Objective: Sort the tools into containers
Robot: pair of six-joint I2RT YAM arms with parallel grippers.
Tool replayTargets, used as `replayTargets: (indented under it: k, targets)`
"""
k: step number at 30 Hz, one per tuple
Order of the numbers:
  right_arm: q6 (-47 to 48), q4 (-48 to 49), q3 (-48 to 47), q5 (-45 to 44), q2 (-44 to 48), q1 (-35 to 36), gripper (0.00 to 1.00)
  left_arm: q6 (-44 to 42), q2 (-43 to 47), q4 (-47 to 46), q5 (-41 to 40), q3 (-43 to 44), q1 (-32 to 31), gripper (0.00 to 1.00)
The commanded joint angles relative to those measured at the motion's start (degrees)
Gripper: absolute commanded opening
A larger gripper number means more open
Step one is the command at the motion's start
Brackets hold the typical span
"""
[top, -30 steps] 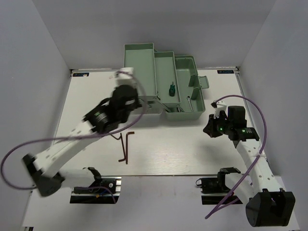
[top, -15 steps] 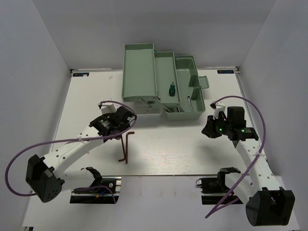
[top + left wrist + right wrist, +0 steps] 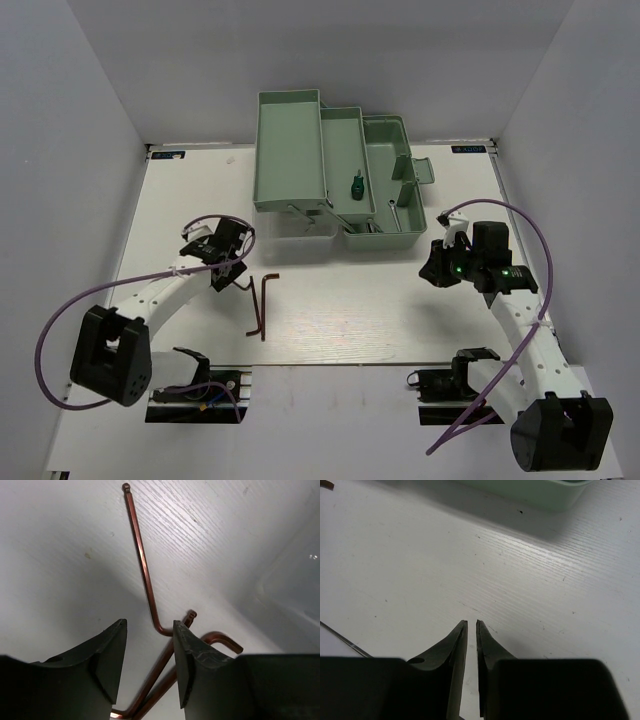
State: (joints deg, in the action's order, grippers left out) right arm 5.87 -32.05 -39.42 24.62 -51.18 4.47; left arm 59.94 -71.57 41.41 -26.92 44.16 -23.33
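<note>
— How far along is the sorting?

— Part done, I'd judge. One green-handled screwdriver [image 3: 353, 186] lies in the toolbox's [image 3: 290, 150] middle tray. Three hex keys [image 3: 263, 305] lie on the table [image 3: 400, 310], at 7 o'clock from the toolbox.

— And the hands?

— The left hand [image 3: 149, 630] is half open over the keys, gripping nothing. The right hand [image 3: 471, 625] is pinched nearly closed and empty, at 4 o'clock from the toolbox.

— The keys?

— Thin L-shaped rods, coppery up close, overlapping at their bends.
</note>
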Motion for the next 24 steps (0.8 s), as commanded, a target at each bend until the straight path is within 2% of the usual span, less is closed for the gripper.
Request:
replayTargets:
  k: [1, 7, 12, 17, 24]
  targets:
    - [0.55, -0.2, -0.13, 1.04, 1.08, -0.34, 0.19, -1.06, -1.98, -4.76, 4.32, -0.3, 2.85, 0.52]
    - [0.46, -0.2, -0.13, 1.13, 0.91, -0.34, 0.19, -3.86, -8.05, -7.74, 6.53, 0.75, 6.11, 0.52]
    - [0.55, -0.29, -0.22, 0.87, 0.99, -0.34, 0.19, -4.48, -12.53, -7.75, 7.05, 2.5, 8.03, 0.45]
    - [0.46, -0.29, -0.22, 0.87, 1.08, -0.34, 0.19, -5.54, -14.82, -6.52, 6.53, 3.56, 8.57, 0.45]
    - [0.46, -0.47, -0.48, 0.69, 1.43, -0.34, 0.19, -6.68, -18.34, -5.2, 6.53, 4.79, 9.09, 0.4]
